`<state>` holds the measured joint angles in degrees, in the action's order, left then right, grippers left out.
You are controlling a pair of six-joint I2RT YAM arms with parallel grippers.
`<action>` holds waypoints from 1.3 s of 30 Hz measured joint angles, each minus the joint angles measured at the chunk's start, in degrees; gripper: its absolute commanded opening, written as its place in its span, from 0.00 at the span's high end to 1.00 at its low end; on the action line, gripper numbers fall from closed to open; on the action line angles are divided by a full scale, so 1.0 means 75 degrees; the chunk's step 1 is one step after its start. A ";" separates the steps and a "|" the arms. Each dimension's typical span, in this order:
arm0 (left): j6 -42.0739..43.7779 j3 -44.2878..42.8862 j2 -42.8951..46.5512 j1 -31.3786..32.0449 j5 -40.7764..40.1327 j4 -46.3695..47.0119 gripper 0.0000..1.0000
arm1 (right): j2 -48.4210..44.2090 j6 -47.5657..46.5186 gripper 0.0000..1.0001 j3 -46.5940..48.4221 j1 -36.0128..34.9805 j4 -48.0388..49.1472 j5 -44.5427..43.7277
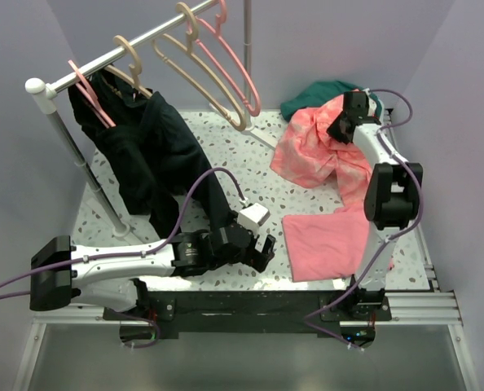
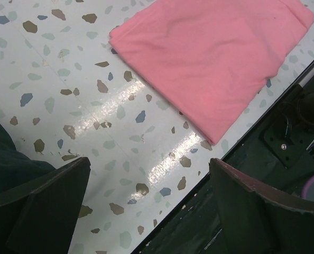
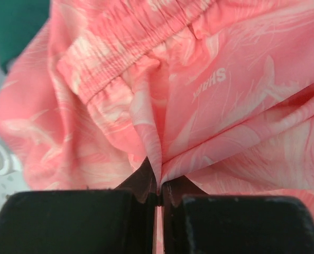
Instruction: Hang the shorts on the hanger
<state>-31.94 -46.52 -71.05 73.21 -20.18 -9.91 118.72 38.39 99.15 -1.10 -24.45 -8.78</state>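
The salmon-pink shorts (image 1: 311, 151) with a pale print lie bunched at the back right of the table. My right gripper (image 1: 340, 126) is over the middle of the bunch, shut on the shorts. In the right wrist view a fold of the shorts (image 3: 199, 79) just below the elastic waistband is pinched where the right gripper (image 3: 159, 190) closes. The beige hanger (image 1: 239, 122) hangs from the rail at the back, well left of the shorts. My left gripper (image 1: 265, 251) is low at the table's front, open and holding nothing, as the left wrist view shows (image 2: 149, 164).
A plain pink folded cloth (image 1: 327, 244) lies front right, close to the left gripper (image 2: 215, 58). A dark teal garment (image 1: 311, 96) lies behind the shorts. A black garment (image 1: 144, 155) hangs from the white rail (image 1: 120, 53), and a pink hanger (image 1: 246, 81) hangs beside the beige one.
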 measured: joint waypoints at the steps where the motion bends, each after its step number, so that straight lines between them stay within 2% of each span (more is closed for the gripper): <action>1: 0.0000 0.0000 -0.0003 0.0000 0.0003 0.0000 0.00 | -0.0149 0.0000 1.00 -0.0009 0.0000 0.0009 0.0085; 13: 0.0026 -0.0023 -0.0157 0.0000 0.0000 -0.0003 0.00 | -0.3092 -0.0067 1.00 -0.0085 0.0000 0.0326 0.0769; 21: 0.0140 -0.0245 -0.0154 -0.0003 -0.0020 -0.0006 0.00 | -0.4724 -0.0201 1.00 -0.0901 -0.0108 0.0207 0.1212; 29: 0.0143 -0.0338 -0.0076 -0.0003 -0.0017 -0.0003 0.00 | -0.6522 -0.0318 1.00 -0.1475 -0.0353 -0.0160 0.2133; 33: 0.0143 -0.0341 0.0137 -0.0003 -0.0026 -0.0003 0.01 | -0.8084 -0.0289 1.00 -0.2745 -0.0402 -0.0184 0.2649; 36: 0.0143 -0.0341 0.0309 -0.0009 -0.0026 -0.0003 0.02 | -0.9611 -0.0207 0.67 -0.4587 -0.0411 -0.0291 0.3022; 37: 0.0143 -0.0341 0.0353 -0.0012 -0.0029 -0.0003 0.03 | -1.0037 -0.0195 0.43 -0.5158 -0.0411 -0.0423 0.3101; 39: 0.0143 -0.0341 0.0396 -0.0020 -0.0029 -0.0006 0.05 | -1.0850 -0.0300 0.27 -0.6260 -0.0443 -0.0883 0.3005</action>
<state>-30.87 -49.08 -68.07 73.06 -20.40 -9.96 37.34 36.14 52.21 -4.43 -31.07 13.76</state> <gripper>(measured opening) 0.976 0.496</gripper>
